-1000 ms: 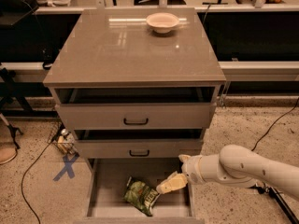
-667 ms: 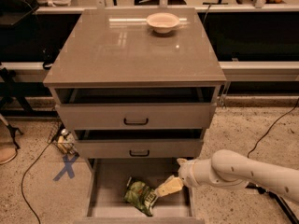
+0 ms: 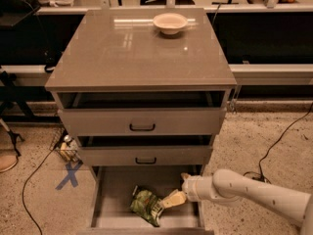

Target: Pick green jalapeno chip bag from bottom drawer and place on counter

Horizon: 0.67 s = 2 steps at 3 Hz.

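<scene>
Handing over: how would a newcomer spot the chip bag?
Find the grey-brown three-drawer cabinet and drop to its lowest, pulled-out drawer. On its floor lies a crinkled glossy green bag, the white arm's gripper at its right edge. It is the only green, crumpled thing; the pale bowl sits on the cabinet's top.

Glossy counter point(image 3: 142, 53), crinkled shiny green jalapeno chip bag point(image 3: 144, 203), smooth gripper point(image 3: 168, 201) in bottom drawer point(image 3: 117, 190)
</scene>
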### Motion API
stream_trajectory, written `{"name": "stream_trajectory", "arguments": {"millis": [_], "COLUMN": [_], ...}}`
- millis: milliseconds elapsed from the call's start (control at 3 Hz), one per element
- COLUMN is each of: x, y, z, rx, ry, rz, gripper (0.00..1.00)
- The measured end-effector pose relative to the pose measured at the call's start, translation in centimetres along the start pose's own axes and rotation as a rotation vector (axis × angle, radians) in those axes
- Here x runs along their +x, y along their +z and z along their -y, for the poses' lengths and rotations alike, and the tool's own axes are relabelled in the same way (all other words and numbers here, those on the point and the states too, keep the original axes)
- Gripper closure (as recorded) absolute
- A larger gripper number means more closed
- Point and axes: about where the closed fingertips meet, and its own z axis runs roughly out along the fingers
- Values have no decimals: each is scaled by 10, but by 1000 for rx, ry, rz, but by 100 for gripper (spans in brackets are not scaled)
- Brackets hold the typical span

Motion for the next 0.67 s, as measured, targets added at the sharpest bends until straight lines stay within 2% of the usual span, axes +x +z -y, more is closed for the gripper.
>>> {"name": "stream_trajectory", "arguments": {"millis": [333, 667], "x": [42, 40], "y": [58, 56], "z": [13, 13], "rx": [-27, -26], "ry": [62, 57], "rz": [19, 18], "gripper": [0, 0]}}
